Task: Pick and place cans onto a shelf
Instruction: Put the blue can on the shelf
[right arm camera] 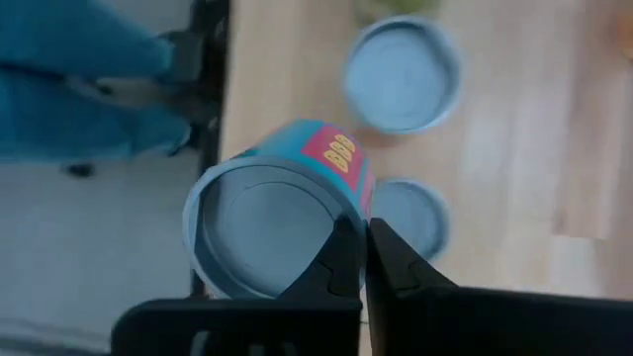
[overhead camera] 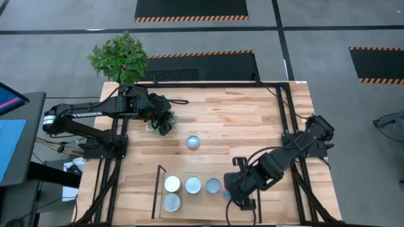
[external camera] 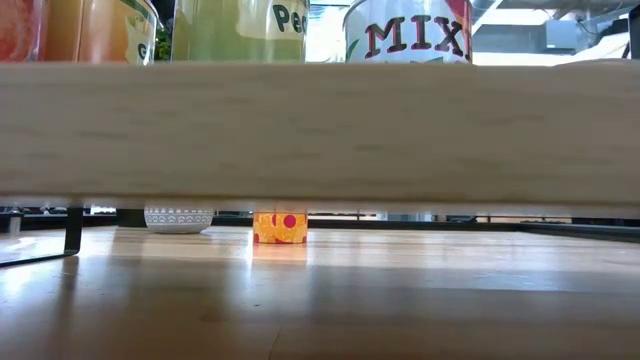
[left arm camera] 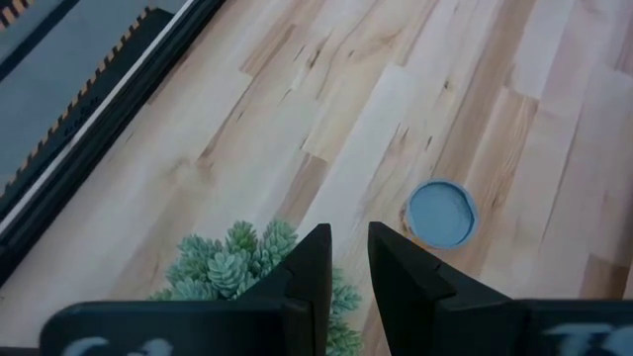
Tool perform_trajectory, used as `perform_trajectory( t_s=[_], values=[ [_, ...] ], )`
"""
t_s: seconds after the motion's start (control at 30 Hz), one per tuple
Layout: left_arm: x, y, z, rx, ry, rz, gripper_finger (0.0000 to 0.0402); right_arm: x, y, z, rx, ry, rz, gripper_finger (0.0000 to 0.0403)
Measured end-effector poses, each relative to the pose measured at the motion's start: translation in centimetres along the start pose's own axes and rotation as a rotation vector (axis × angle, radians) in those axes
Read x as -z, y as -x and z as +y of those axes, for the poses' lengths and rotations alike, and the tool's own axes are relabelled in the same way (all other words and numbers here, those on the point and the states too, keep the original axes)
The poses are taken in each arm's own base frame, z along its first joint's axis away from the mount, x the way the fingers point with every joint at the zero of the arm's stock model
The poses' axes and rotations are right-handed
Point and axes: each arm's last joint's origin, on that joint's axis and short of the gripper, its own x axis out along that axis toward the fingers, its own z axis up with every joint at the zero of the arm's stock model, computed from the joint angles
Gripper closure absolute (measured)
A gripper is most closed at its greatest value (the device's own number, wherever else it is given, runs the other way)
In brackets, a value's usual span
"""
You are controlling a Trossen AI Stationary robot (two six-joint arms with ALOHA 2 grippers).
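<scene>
Cans: four on the shelf (overhead camera: pixel 189 208), three in a row (overhead camera: pixel 192 185), one (overhead camera: pixel 172 203) in front; one loose (overhead camera: pixel 193 142) mid-bench; one blue-labelled (right arm camera: pixel 282 213) pinched at its rim by the right gripper (right arm camera: pixel 364 247). Left gripper (left arm camera: pixel 341 259), jaws slightly spread, empty, over a small plant (left arm camera: pixel 242 259).

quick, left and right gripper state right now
left gripper: fingers slightly apart, holding nothing, above the small plant.
right gripper: fingers shut on the rim of a blue can, by the shelf.
</scene>
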Motion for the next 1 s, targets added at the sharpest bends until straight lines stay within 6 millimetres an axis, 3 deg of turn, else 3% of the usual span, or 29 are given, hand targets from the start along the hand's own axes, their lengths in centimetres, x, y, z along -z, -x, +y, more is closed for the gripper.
perform_trajectory(
  t_s=[0.37,0.67,1.0],
  values=[
    [0.0,0.0,0.0,0.0,-0.001,-0.001,0.0343,-0.5,-3.5,1.7,-0.086,0.017,0.08,0.0398],
    [-0.1,0.0,0.1,-0.045,-0.038,-0.013,0.0343,-1.1,-7.8,2.7,-0.124,-0.061,0.129,0.0398],
    [-0.1,0.0,0.1,-0.05,-0.049,-0.014,0.0343,-0.2,-7.6,2.1,-0.06,-0.142,0.218,0.0398]
  ],
)
